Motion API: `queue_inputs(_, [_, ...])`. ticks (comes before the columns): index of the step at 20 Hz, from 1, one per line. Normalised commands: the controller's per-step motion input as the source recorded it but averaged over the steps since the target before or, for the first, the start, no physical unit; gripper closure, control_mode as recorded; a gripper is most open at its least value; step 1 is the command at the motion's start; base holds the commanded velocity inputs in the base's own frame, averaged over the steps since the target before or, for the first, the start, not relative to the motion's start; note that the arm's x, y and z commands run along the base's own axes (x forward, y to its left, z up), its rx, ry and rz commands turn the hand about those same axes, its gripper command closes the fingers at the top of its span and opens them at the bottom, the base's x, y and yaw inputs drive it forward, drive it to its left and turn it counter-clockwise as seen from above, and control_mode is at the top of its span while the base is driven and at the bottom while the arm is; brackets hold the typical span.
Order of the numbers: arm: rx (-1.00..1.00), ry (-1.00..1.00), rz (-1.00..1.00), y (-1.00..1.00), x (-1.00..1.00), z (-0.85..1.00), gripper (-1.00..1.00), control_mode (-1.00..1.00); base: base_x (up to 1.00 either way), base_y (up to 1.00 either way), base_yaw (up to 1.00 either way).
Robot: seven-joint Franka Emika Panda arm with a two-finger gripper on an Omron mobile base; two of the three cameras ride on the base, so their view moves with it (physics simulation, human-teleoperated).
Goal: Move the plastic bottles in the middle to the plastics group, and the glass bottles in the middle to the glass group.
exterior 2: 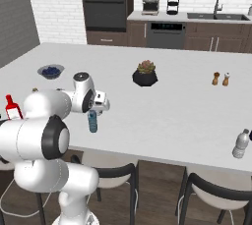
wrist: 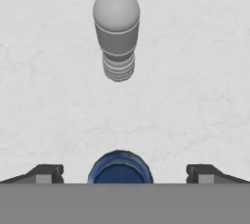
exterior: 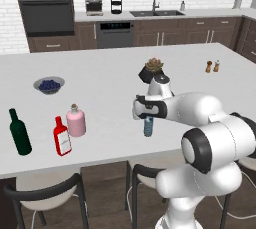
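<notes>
My pincer (wrist: 119, 173) hangs spread wide, pinching nothing, straight above the blue-tinted bottle (exterior: 148, 126), whose dark blue cap sits between my two fingertips (wrist: 45, 173) in the hand view. That bottle stands upright near the front edge of the white counter (exterior: 110, 80), almost under my wrist. I judge the step in hand to be the grasp on it: I should drop straight down, keep the cap centred between the tips, and close on the body below the shoulder rather than on the cap, since a slim bottle tips easily if one finger meets it first.

Just beyond it in the hand view lies the clear bottle (wrist: 116, 27), grey-looking and apart from the blue one; I must not brush it when I lift.

Further left on the counter the flat red bottle (exterior: 62, 137) stands just beside the squat pink bottle (exterior: 76, 121), with the dark green wine bottle (exterior: 19, 133) further left. Another clear bottle (exterior 2: 240, 144) stands far right, probably the plastics group, so I expect a long carry.
</notes>
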Motion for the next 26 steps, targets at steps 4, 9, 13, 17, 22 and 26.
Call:
queue_inputs(4, [0.0,-0.08,0.0,0.0,0.0,-0.09,-1.0,-1.0,0.0,0.0,0.0])
queue_inputs(9, [0.0,0.0,0.0,0.0,-0.01,-0.04,-1.0,-1.0,0.0,0.0,0.0])
queue_inputs(13, [0.0,0.0,0.0,0.0,0.0,-0.04,1.0,-1.0,0.0,0.0,0.0])
queue_inputs(17, [0.0,0.0,0.0,0.0,0.0,0.0,1.0,-1.0,0.0,0.0,0.0])
queue_inputs(22, [0.0,0.0,0.0,0.0,0.0,0.0,1.0,-1.0,0.0,0.0,0.0])
queue_inputs(26, [0.0,0.0,-0.01,0.0,0.0,0.02,1.0,-1.0,0.0,0.0,0.0])
